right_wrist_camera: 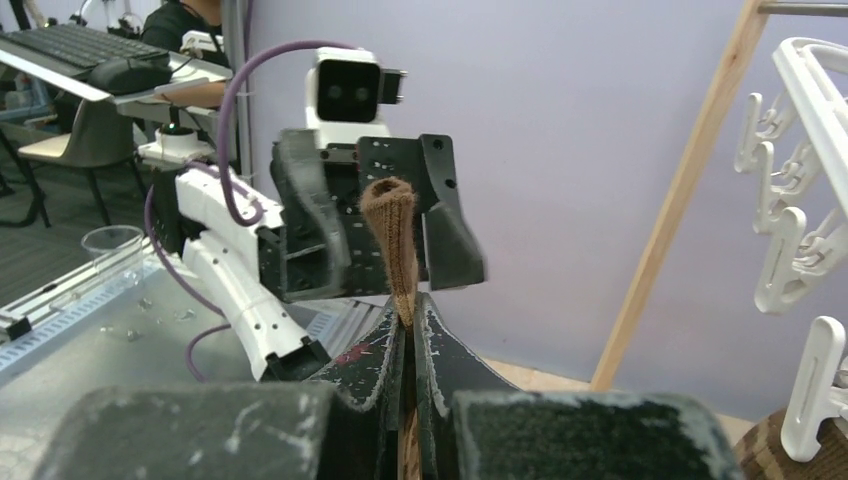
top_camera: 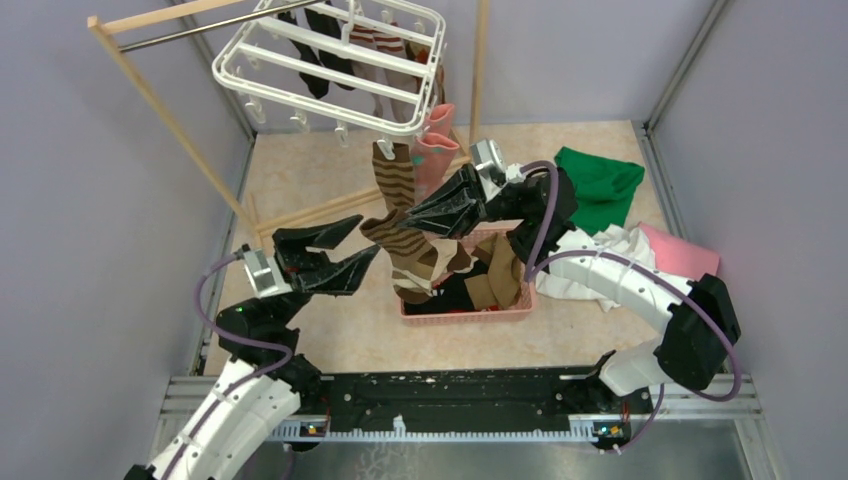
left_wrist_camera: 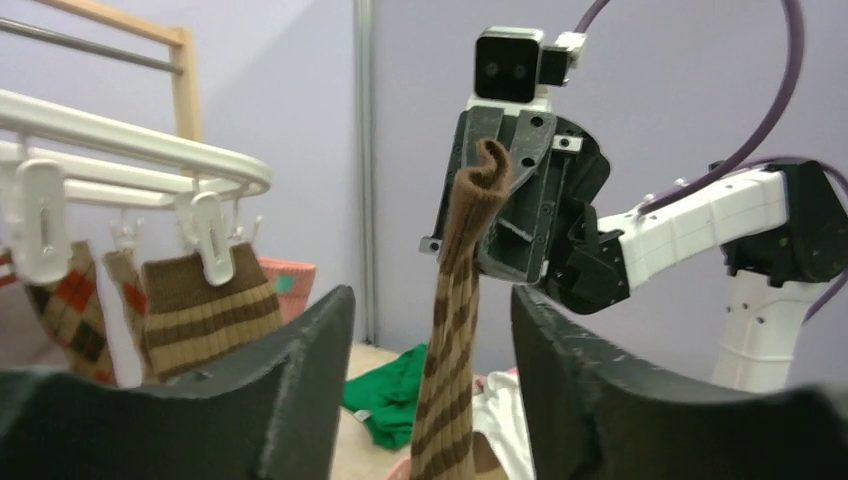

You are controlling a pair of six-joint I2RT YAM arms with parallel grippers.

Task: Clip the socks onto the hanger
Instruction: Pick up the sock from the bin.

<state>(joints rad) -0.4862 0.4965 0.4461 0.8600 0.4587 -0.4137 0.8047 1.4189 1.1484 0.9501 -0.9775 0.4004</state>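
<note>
My right gripper [top_camera: 405, 215] is shut on the cuff of a brown-cream striped sock [top_camera: 405, 250], which hangs down over the pink basket [top_camera: 470, 312]. In the right wrist view the cuff [right_wrist_camera: 392, 235] sticks up from between the closed fingers. My left gripper [top_camera: 365, 240] is open, facing the sock from the left; in the left wrist view the sock [left_wrist_camera: 455, 350] hangs beyond the gap between the two fingers. The white grid hanger [top_camera: 330, 70] hangs at the back with several socks clipped on, among them a matching striped sock [top_camera: 393, 170] and a pink one [top_camera: 437, 150].
The basket holds more brown and black socks [top_camera: 495, 280]. Green [top_camera: 600, 185], white [top_camera: 610, 250] and pink [top_camera: 680, 250] cloths lie to the right. A wooden rack with a metal rod [top_camera: 160, 110] stands at the back left. Walls enclose the table.
</note>
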